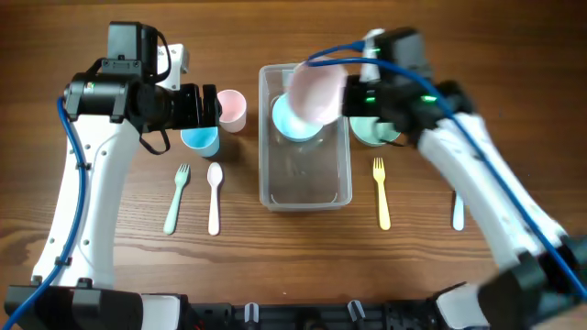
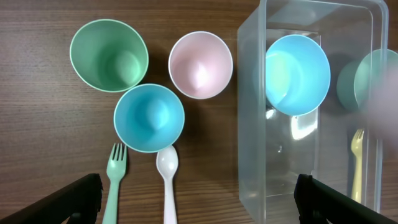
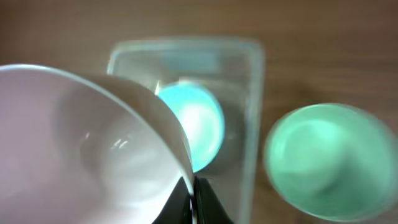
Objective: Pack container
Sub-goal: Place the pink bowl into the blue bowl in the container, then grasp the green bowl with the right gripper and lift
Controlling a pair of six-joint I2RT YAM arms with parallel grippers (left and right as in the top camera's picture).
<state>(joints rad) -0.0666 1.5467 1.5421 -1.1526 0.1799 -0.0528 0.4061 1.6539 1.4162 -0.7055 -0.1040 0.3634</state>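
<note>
The clear container stands mid-table with a blue bowl inside its far end. My right gripper is shut on the rim of a pink bowl and holds it tilted above the container's far end. In the right wrist view the fingers pinch the pink bowl's rim over the container and the blue bowl. My left gripper is open and empty above the cups left of the container; its fingers are wide apart.
A green bowl sits right of the container. Green cup, pink cup and blue cup stand on the left. A green fork, white spoon, yellow fork and pale spoon lie nearer the front.
</note>
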